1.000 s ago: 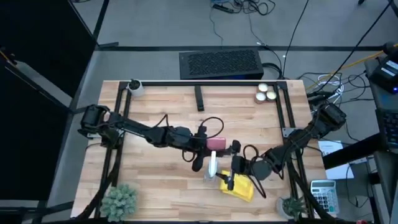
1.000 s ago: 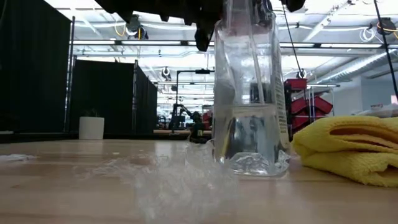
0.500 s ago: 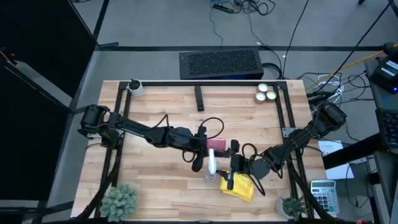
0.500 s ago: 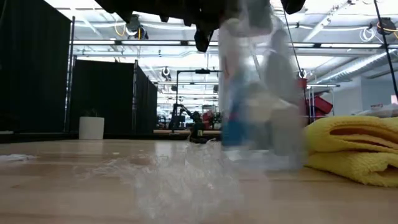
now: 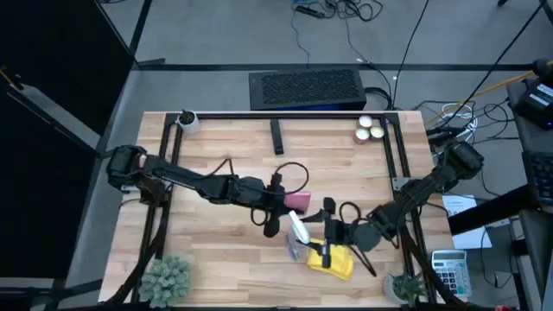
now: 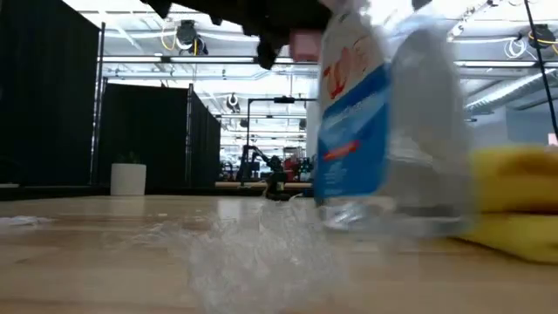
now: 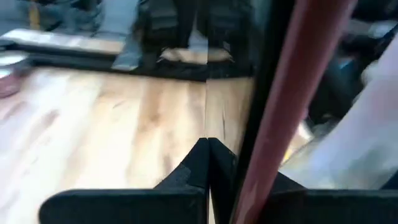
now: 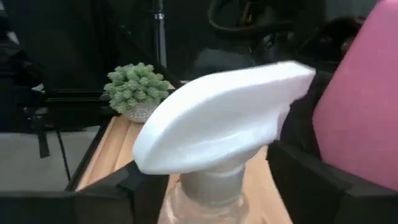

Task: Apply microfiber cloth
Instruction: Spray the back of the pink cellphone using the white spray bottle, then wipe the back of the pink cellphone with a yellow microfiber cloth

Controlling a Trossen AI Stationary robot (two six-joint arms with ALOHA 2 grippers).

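Note:
The bright yellow microfiber cloth [image 5: 339, 262] [image 6: 516, 202] lies bunched on the wooden table near its front edge; no gripper touches it. Just left of it a clear spray bottle [image 5: 299, 235] [image 6: 375, 131] with a blue label and a white head [image 8: 217, 118] stands tilted. My right gripper [image 5: 320, 244] [image 8: 208, 183] is around the bottle's neck. My left gripper [image 5: 275, 212] hangs above the table's middle, shut on a flat phone in a pink case [image 5: 296, 200] [image 6: 305, 44]. My left gripper holds the pink-cased phone by one edge [image 7: 249, 180], pinched between its shut fingers and lifted clear of the table. My right gripper has one finger [image 8: 134, 186] on each side of the bottle's neck [image 8: 208, 186], just under the white head, coming level from the table's right. The bottle leans, its base [image 6: 384, 228] low by the table.
Small potted plants stand at the near left [image 5: 164, 276] and near right [image 5: 404, 285] corners. At the far edge are a white cup [image 5: 186, 121], a black bar [image 5: 276, 136] and three white discs [image 5: 370, 130]. A wet patch [image 6: 244, 249] lies on the wood.
The spray bottle, upright a second ago, has tipped and turned about so its blue label faces the low camera, and it has shifted toward the cloth. My right gripper has moved a little toward the near edge with it. The cloth has shifted a little to the right.

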